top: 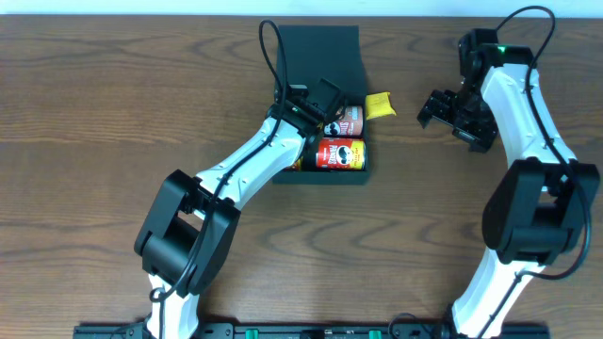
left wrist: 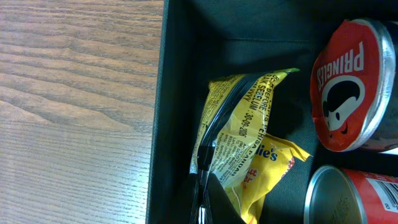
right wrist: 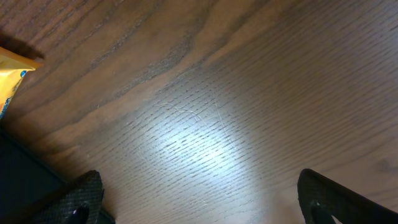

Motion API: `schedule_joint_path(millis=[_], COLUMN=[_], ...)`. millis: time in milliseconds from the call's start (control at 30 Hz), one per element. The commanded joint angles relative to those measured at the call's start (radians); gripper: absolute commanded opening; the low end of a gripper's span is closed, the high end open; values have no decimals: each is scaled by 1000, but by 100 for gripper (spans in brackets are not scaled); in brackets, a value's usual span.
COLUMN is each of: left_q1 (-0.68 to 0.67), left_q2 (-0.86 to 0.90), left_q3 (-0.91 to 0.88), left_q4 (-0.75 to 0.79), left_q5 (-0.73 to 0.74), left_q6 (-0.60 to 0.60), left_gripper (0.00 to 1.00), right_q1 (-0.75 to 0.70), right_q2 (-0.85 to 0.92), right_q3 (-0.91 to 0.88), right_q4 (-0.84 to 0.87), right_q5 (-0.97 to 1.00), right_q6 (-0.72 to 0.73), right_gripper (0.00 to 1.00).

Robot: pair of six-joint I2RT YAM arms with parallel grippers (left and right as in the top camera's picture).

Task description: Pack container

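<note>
The dark teal container stands at the table's middle back with its flap lid raised. My left gripper reaches into it and is shut on the edge of a yellow snack bag. The left wrist view shows the fingers pinching the bag's seam beside the container's wall. Another yellow bag lies on the table at the container's right edge. Two red chip cans lie inside near the front; both show in the left wrist view. My right gripper hovers open over bare wood, to the right of the container.
In the right wrist view the open fingertips frame bare table, with a corner of the other yellow bag and the dark container at the left. Wooden tabletop surrounds the container.
</note>
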Motion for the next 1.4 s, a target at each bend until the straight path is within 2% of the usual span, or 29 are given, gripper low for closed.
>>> schedule_joint_path(millis=[0,67,167,267,400,467,633,1100,1167,1233,1300,1333,1367], left_q1=[-3,-3,-3,-3,-3,-3,-3,-4,-3,9,45,63,85], left_q2=[9,9,9,9,9,9,2,-24,-24,-26,-30,-33,-37], left_q3=[19,19,19,19,19,19,24,185,233,296,359,384,413], left_q4=[-8,-11,-13,-15,-15,-16,-23,-94,-132,-183,-222,-244,-272], left_q5=[-40,-40,-40,-42,-63,-79,-85,-40,-40,30,202,235,235], left_q6=[-17,-16,-15,-14,-2,14,32,50,61,87,174,188,188], left_gripper=[6,7,25,28,45,47,63,64,72,77,86,95,96], right_q1=[3,3,3,3,3,3,3,5,12,28,48,56,64], right_q2=[1,1,1,1,1,1,1,1,1,1,1,1,1], right_q3=[12,12,12,12,12,12,12,12,12,12,13,13,13], right_q4=[-1,-1,-2,-2,-1,-1,3,18,47,81,127,142,155], right_q5=[15,15,14,14,15,15,18,-11,-53,-55,-55,-55,-53], right_q6=[-16,-17,-17,-17,-17,-18,-17,-26,-82,-87,-87,-85,-73], right_gripper=[99,99,99,99,99,99,99,99,99,95,93,93,93])
